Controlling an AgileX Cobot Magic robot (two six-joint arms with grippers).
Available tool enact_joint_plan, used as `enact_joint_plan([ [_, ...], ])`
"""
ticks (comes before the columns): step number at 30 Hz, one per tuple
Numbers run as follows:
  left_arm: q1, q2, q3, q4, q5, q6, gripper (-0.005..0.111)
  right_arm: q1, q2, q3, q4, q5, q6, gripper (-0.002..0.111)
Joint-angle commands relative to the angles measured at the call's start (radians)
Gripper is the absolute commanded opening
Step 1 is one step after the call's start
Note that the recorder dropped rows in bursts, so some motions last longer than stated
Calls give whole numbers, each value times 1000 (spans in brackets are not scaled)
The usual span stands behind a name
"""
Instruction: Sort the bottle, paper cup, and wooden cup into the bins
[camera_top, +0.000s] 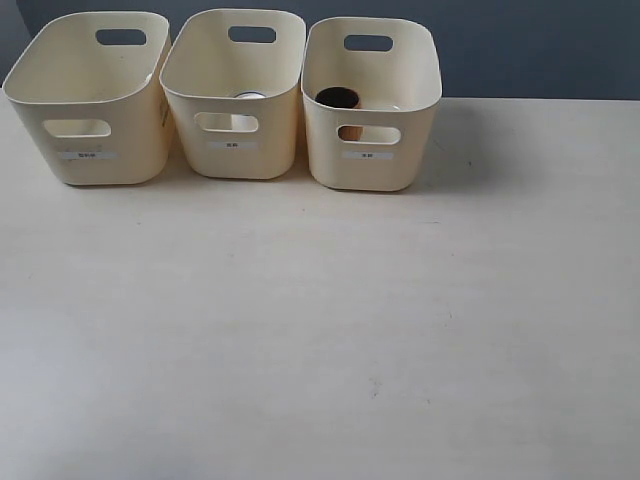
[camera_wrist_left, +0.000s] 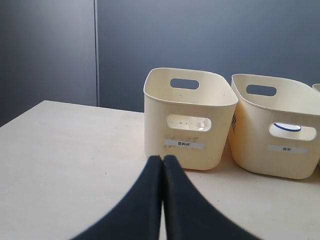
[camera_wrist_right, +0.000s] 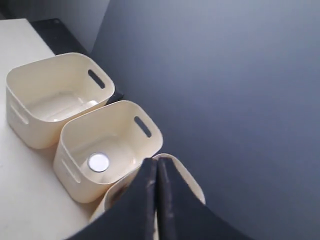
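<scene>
Exterior view: three cream tubs stand in a row at the back of the counter (camera_top: 320, 330). The paper cup (camera_top: 248, 96) sits inside the middle bin (camera_top: 275, 140), with only its pale round top showing. The wooden cup (camera_top: 338, 98) stands upright in the right bin (camera_top: 410, 150), next to the middle bin.

Left wrist view: the left gripper (camera_wrist_left: 162, 161) is clenched on nothing. It sits low over the counter, facing the left bin (camera_top: 135, 140) beside the middle bin.

Right wrist view: the right gripper (camera_wrist_right: 156, 165) is clenched and empty, raised above the tub next to the middle bin.
</scene>
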Motion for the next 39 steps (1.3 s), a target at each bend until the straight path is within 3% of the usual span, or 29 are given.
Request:
enact_joint_plan([
  [1, -4, -4, 0, 4, -4, -1, 0, -2, -131, 45, -100, 3, 12, -1],
  [18, -4, -4, 0, 4, -4, -1, 0, -5, -415, 455, -258, -1, 80, -1],
  [24, -4, -4, 0, 4, -4, -1, 0, -14, -438, 642, -298, -108, 145, -1],
  [31, -4, -4, 0, 4, -4, -1, 0, -122, -476, 911, -275, -310, 223, -1],
  [39, -4, -4, 0, 6, -4, -1, 0, -348, -488, 1138, -110, -471, 218, -1],
])
